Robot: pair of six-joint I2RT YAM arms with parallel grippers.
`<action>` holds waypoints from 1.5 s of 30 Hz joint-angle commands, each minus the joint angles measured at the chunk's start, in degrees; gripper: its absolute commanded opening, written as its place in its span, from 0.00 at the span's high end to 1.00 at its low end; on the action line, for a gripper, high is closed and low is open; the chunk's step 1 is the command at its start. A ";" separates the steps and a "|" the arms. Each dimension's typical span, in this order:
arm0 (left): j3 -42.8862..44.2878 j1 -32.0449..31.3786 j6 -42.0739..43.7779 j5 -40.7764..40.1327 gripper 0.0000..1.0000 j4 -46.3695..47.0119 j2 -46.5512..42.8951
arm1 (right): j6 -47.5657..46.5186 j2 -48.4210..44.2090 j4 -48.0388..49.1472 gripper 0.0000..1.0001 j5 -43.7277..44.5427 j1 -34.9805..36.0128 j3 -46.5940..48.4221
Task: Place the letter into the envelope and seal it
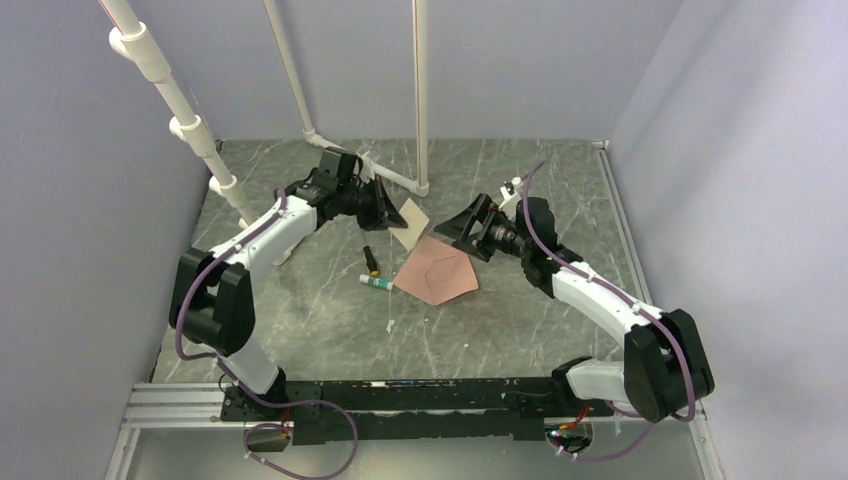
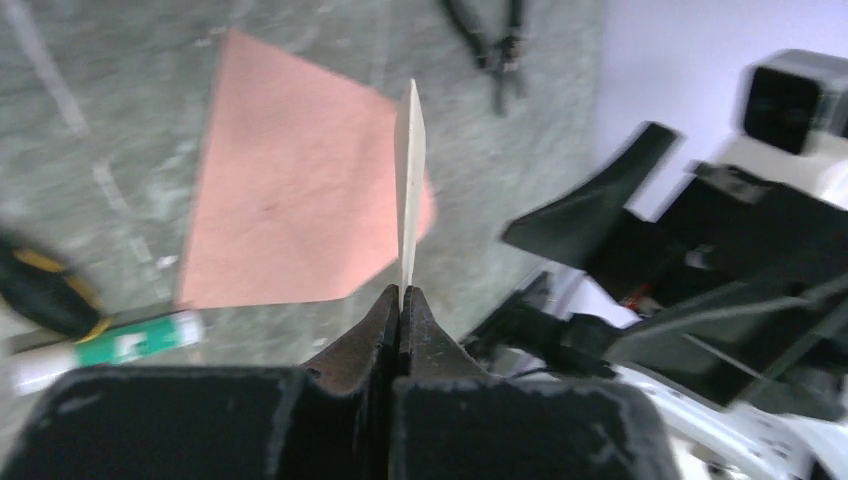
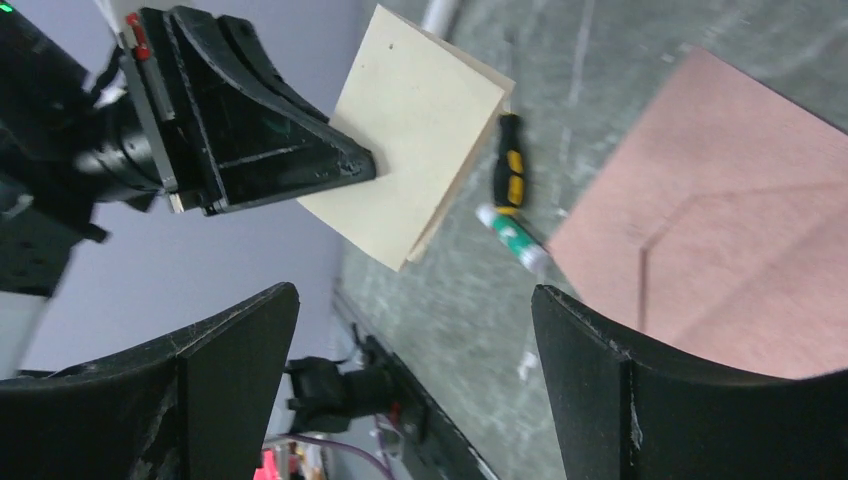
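The left gripper (image 2: 402,300) has its jaws pressed together on one edge of the letter (image 3: 420,130) - the pale sheet is pinched between the fingertips and stands up off the table, at the far left side of the envelope (image 1: 437,270). The envelope lies flat on the table. The right gripper (image 3: 415,295) is at the far right side of the envelope, its jaws wide apart, holding and touching nothing. A glue stick (image 1: 375,283) and a small screwdriver (image 1: 371,259) lie just left of the envelope.

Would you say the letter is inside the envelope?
Out: the left gripper holds the letter in the air, apart from the envelope.
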 commanded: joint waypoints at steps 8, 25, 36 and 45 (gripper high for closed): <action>-1.60 -0.25 -23.64 14.69 0.97 22.73 -6.85 | 14.80 -0.93 21.60 0.19 -1.49 -0.11 -0.44; -1.15 -0.25 -24.53 17.35 0.98 26.12 -8.85 | 25.10 6.06 38.29 0.82 -4.66 -0.07 1.72; 2.65 -0.25 2.01 -6.82 0.30 -5.54 -8.29 | 3.93 3.60 -7.38 1.00 2.00 -1.38 9.62; 2.33 -0.58 6.28 -8.14 0.25 -9.13 6.65 | -4.80 9.28 -24.98 1.00 2.70 -2.00 6.56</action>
